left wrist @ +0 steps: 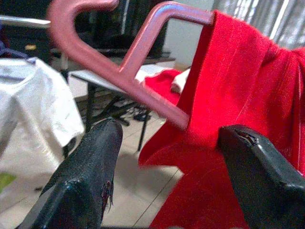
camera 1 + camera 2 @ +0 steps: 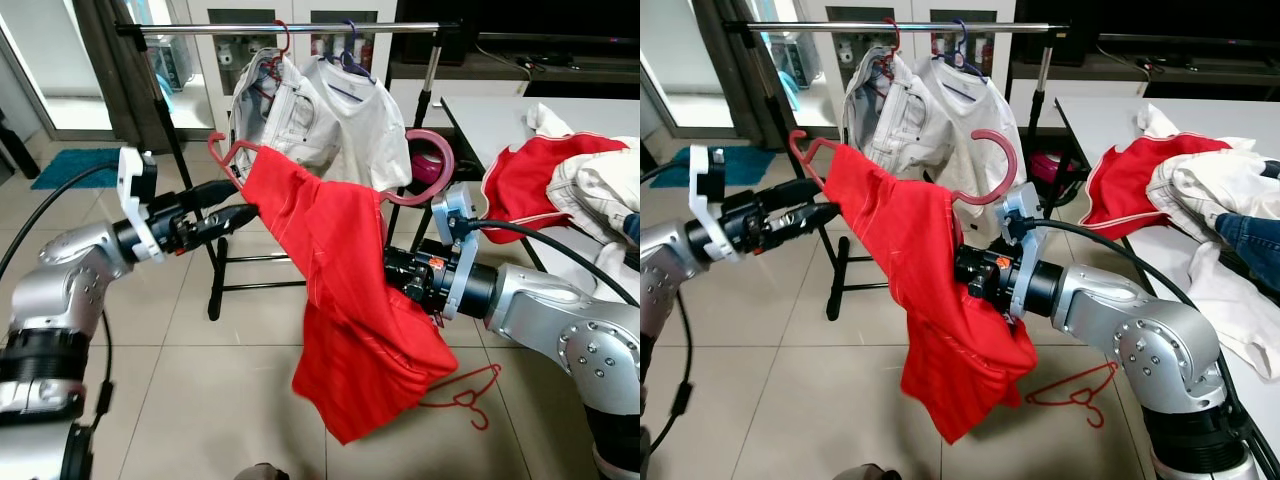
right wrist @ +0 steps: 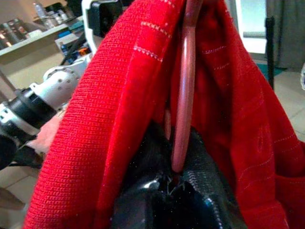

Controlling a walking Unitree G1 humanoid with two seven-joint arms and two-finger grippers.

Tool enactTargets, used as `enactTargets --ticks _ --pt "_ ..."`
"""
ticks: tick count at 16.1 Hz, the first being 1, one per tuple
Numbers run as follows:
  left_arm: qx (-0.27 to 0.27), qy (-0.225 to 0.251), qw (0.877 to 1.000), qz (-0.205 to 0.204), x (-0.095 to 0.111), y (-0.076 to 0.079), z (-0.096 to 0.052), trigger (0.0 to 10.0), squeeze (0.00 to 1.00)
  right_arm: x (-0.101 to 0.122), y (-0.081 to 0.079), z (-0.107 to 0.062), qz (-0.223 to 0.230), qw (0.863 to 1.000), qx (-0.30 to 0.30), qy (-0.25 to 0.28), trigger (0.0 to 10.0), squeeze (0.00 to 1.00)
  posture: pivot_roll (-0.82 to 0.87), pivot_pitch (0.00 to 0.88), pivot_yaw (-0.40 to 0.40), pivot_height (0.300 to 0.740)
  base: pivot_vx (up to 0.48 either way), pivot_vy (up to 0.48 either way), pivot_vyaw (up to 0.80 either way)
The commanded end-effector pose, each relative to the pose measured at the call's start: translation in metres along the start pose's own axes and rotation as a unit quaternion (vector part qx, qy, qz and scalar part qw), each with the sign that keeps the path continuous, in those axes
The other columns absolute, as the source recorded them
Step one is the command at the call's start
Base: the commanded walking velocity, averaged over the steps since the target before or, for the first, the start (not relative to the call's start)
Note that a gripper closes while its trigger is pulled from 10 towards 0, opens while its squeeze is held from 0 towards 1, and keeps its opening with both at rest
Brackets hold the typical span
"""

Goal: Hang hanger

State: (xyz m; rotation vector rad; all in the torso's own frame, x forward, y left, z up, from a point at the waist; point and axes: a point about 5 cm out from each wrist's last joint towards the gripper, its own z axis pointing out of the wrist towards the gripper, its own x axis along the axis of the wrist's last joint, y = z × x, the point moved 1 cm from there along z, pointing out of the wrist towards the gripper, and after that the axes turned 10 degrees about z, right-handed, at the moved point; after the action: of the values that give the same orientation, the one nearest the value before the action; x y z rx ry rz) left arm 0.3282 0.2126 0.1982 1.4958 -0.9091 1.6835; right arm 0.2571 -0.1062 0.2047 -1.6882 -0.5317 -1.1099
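Red shirt [image 2: 350,300] draped over a pink hanger [image 2: 425,170], held up in front of the clothes rail [image 2: 290,29], below bar height and not hooked yet. Right gripper [image 3: 176,176] is clamped on the hanger's bar through the cloth; the right wrist view shows the pink rod pinched between the black fingers with fabric bunched on both sides. Left gripper [image 2: 235,205] sits at the hanger's arm end, fingers spread, one either side of the arm's tip and shirt edge, not gripping anything. Handling guess: hanger is stiff plastic and light, so it takes a firm pinch fine; shirt is soft knit, hangs heavy to one side and will slide off the arm if the hanger tilts much. Best hold is the rigid bar or neck, never cloth alone. Hook needs to stay free to go over the bar between the white shirts [image 2: 330,120] already hanging there. A thin red wire hanger [image 2: 465,395] lies on the floor, and more clothes [image 2: 570,185] sit on the table [image 2: 490,120].
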Motion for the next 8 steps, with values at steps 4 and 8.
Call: enactTargets --ticks 4,8 --pt "-0.035 -0.016 0.999 -0.025 -0.0100 0.0071 0.0080 4.8 0.00 0.0024 -0.0103 0.0014 -0.014 1.000 0.026 0.004 10.0 0.00 -0.10 0.000 0.037 0.740 0.000 0.000 0.00" --pt "-0.033 -0.003 0.999 -0.041 -0.0100 0.0070 0.0091 0.0 0.00 0.0025 -0.0103 0.0017 -0.015 0.999 0.028 0.007 10.0 0.00 -0.10 0.000 0.040 0.740 0.000 0.000 0.00"
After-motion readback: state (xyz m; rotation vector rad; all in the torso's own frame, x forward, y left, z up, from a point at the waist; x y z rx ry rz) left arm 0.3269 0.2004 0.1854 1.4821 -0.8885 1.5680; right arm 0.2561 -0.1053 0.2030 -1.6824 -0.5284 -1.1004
